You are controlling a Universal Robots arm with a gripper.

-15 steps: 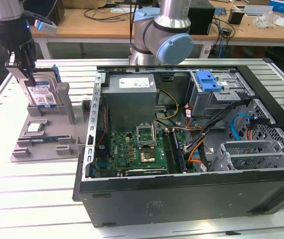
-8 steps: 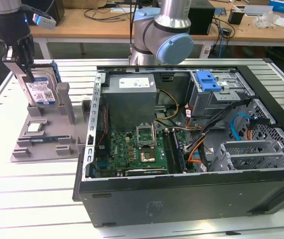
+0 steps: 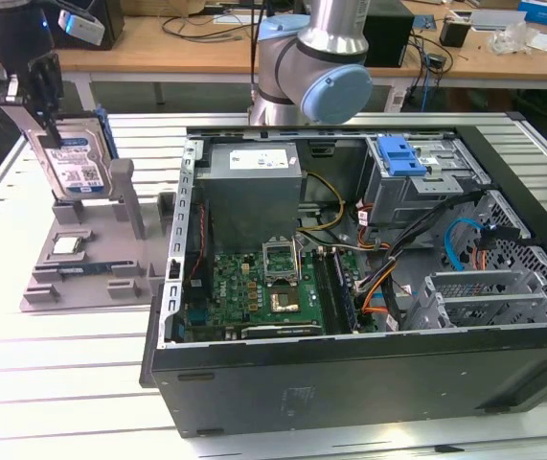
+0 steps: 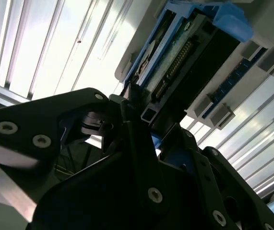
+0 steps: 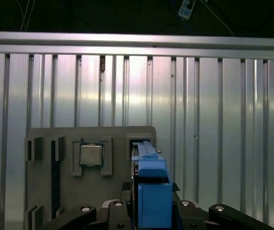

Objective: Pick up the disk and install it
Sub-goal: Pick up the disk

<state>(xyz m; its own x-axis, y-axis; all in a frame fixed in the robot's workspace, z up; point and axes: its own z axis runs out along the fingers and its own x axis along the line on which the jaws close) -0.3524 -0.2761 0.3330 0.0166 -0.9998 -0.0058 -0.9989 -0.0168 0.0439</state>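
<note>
Gripper (image 5: 152, 203) is clamped on the disk (image 3: 77, 163) by its blue-framed edges; I'd guess it's rigid, hefty and shock-sensitive.

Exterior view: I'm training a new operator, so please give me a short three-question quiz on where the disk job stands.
1. Fill in: the gripper holds the disk, which stands ____ in the gray fixture.
2. True or false: the disk is already inside the computer case.
3. The processor chip lies: A) on the gray fixture B) inside the computer case C) in the gripper.
Key: 1 upright; 2 false; 3 A.
</note>
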